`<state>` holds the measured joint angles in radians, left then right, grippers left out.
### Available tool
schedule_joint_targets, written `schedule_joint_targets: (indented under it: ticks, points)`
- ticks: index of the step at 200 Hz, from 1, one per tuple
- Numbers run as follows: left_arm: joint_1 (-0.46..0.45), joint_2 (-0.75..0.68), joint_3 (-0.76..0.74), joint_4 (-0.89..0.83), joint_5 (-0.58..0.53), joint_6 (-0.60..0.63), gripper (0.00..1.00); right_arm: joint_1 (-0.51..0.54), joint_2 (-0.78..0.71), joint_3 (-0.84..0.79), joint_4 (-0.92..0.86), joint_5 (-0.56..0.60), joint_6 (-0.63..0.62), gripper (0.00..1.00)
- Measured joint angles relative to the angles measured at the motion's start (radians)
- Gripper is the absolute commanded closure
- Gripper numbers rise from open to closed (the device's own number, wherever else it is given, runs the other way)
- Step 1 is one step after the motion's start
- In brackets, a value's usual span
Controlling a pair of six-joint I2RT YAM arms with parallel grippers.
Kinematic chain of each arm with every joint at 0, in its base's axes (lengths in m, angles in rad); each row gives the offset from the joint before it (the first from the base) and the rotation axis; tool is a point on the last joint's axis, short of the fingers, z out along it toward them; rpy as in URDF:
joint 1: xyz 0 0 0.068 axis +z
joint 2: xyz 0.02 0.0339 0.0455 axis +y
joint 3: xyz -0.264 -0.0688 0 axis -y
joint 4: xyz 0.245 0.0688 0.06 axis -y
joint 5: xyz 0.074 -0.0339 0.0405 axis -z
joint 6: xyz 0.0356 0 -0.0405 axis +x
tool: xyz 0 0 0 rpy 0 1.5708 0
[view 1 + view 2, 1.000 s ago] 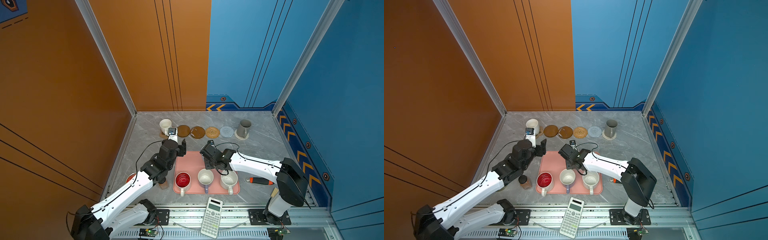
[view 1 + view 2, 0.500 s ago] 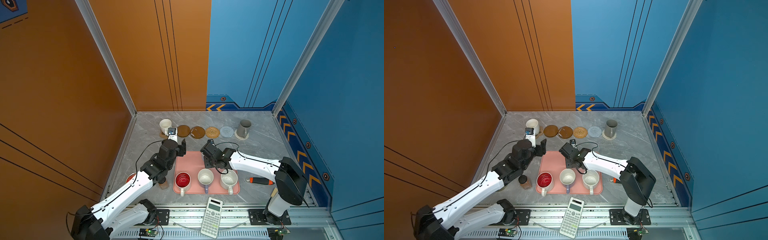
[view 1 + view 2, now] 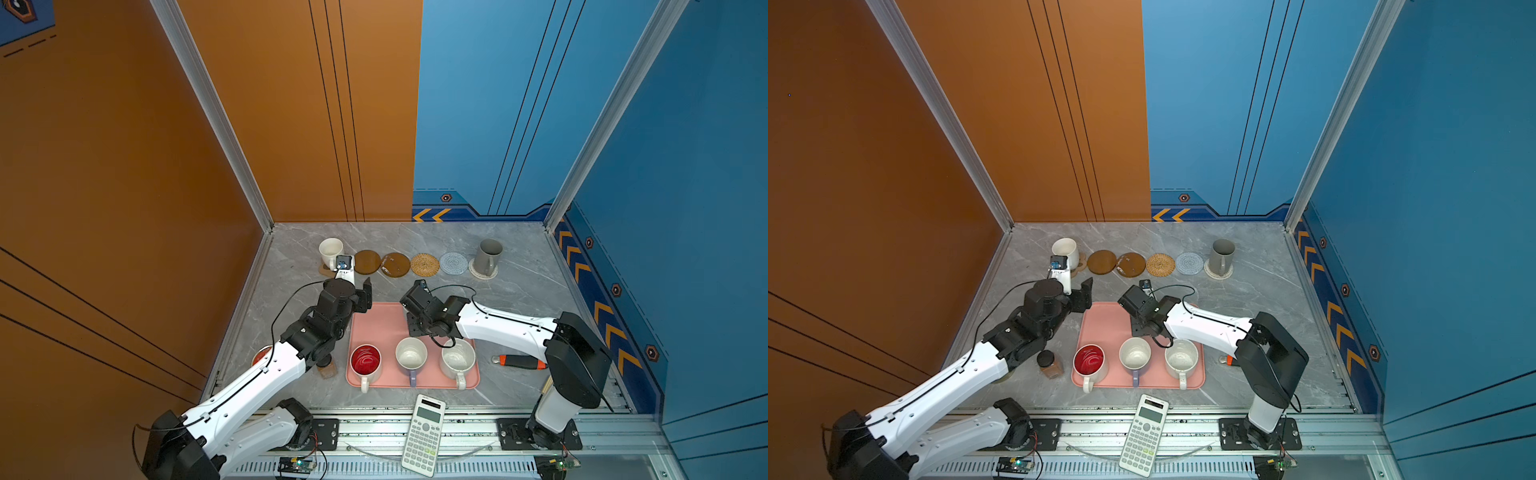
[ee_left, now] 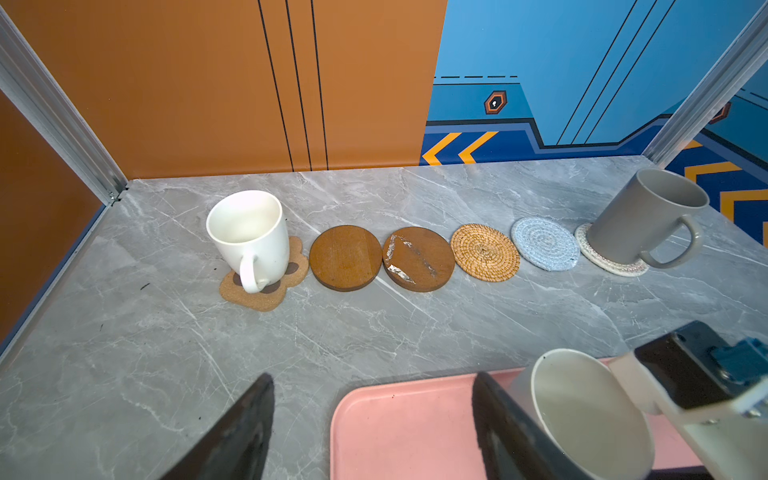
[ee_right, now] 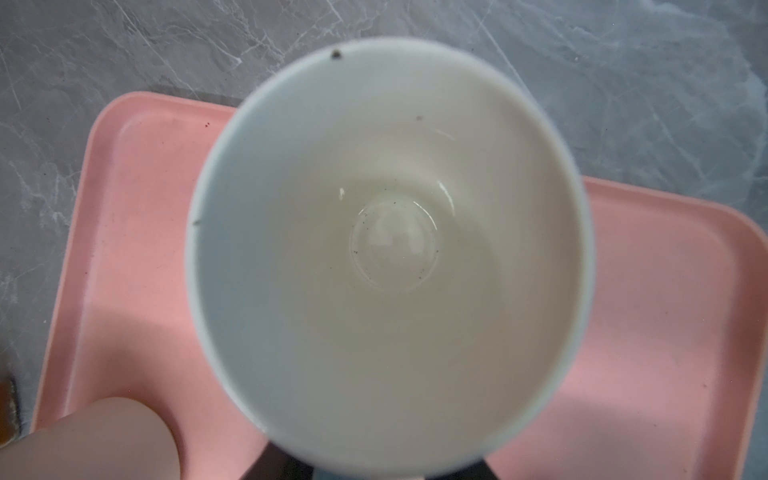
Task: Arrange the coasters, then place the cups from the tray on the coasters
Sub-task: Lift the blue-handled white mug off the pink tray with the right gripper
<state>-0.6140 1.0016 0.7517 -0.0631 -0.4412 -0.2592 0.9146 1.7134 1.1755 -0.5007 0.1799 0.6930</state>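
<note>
- Along the back of the table the coasters lie in one row. The paw-shaped coaster sits under the white mug.
- Next come the plain brown disc, the scuffed brown disc, the rattan coaster and the grey-blue knitted coaster, all four bare.
- The whitish woven coaster closes the row and carries the grey mug.
- The left arm stretches in diagonally from the front left corner, elbow raised and wrist roughly level.
- The left gripper hangs by the back left corner of the tray, pointed at the row. Its jaws are spread wide with nothing between them.
- The right arm has its shoulder at the front right. Its forearm is swung across the back of the tray, with the wrist bent steeply down.
- The right gripper sits right over the light blue mug, which is above the tray's back half (whether its base touches the tray, I can't tell).
- Only dark slivers of the fingers show beside the mug's wall in the wrist view, so I can't tell if they are clamped on it or not.
- At the front of the tray the red-lined mug, the lavender mug and the speckled cream mug stand side by side. Their handles point toward the front rail.
</note>
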Motion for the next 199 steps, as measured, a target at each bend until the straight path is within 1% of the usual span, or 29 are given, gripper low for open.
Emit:
schedule_joint_targets:
  ticks: [73, 94, 114, 199]
  points:
    - [0.001, 0.0, 0.0, 0.0, 0.0, -0.003, 0.25, 0.0, 0.0, 0.0, 0.001, -0.001, -0.007, 0.82]
    - [0.001, 0.0, 0.0, 0.0, 0.0, -0.003, 0.25, 0.0, 0.0, 0.0, 0.002, 0.0, -0.008, 0.89]
    - [0.005, 0.0, 0.0, 0.0, 0.0, -0.003, 0.24, 0.0, 0.0, 0.0, 0.003, 0.002, -0.011, 1.0]
    - [0.006, 0.0, 0.0, 0.0, 0.0, -0.003, 0.25, 0.0, 0.0, 0.0, 0.003, 0.006, -0.013, 1.0]
